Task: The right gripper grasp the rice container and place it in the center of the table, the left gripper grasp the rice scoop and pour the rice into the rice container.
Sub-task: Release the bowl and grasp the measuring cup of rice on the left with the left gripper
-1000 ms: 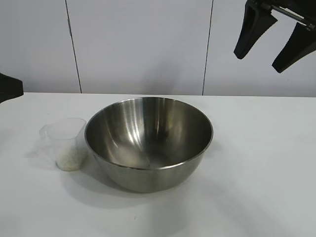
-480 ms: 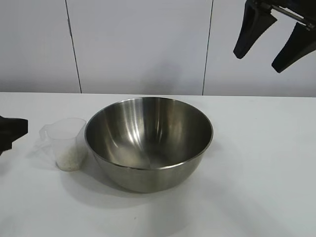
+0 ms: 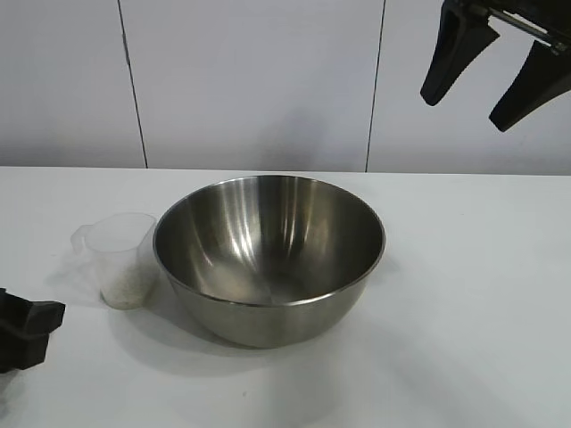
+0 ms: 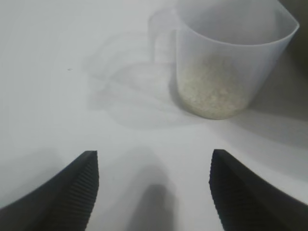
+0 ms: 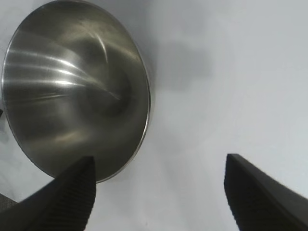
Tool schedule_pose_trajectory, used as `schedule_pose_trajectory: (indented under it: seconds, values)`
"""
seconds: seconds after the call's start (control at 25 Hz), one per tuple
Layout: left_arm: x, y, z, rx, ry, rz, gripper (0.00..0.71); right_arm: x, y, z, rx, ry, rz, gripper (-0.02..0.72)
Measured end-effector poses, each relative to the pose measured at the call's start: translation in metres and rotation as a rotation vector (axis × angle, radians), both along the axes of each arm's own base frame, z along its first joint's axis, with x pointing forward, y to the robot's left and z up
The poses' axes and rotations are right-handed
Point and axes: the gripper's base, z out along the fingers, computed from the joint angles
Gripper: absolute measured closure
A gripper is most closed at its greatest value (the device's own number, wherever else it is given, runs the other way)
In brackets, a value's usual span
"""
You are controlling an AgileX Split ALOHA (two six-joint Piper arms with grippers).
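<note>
The rice container [image 3: 268, 259], a large shiny steel bowl, stands empty in the middle of the white table [image 3: 473, 294]. Touching or almost touching its left side is the rice scoop [image 3: 120, 259], a small translucent cup with white rice [image 3: 125, 287] in its bottom. My left gripper [image 3: 49, 321] is low at the table's front left, short of the scoop. In the left wrist view the left gripper [image 4: 154, 154] stands open and empty, with the scoop [image 4: 231, 53] and its rice [image 4: 214, 89] ahead. My right gripper [image 3: 465, 110] hangs open high at the right; in its wrist view the right gripper [image 5: 160, 158] is above the table beside the bowl [image 5: 72, 86].
A pale panelled wall [image 3: 250, 80] closes off the back of the table. Bare white tabletop lies to the right of the bowl and in front of it.
My left gripper has come down along the left edge, from level with the table's back to low at the front left. The right gripper, bowl and scoop have not moved.
</note>
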Motion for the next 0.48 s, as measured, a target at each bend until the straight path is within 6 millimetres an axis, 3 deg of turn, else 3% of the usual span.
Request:
schedule_pose_trajectory:
  seconds: [0.28, 0.48]
  values:
    - [0.014, -0.002, 0.001, 0.070, -0.067, -0.025, 0.233, 0.000, 0.000, 0.000, 0.000, -0.001, 0.001, 0.188]
    - [0.024, -0.005, -0.009, 0.088, -0.056, -0.033, 0.233, 0.000, 0.000, 0.000, 0.000, -0.001, 0.001, 0.188]
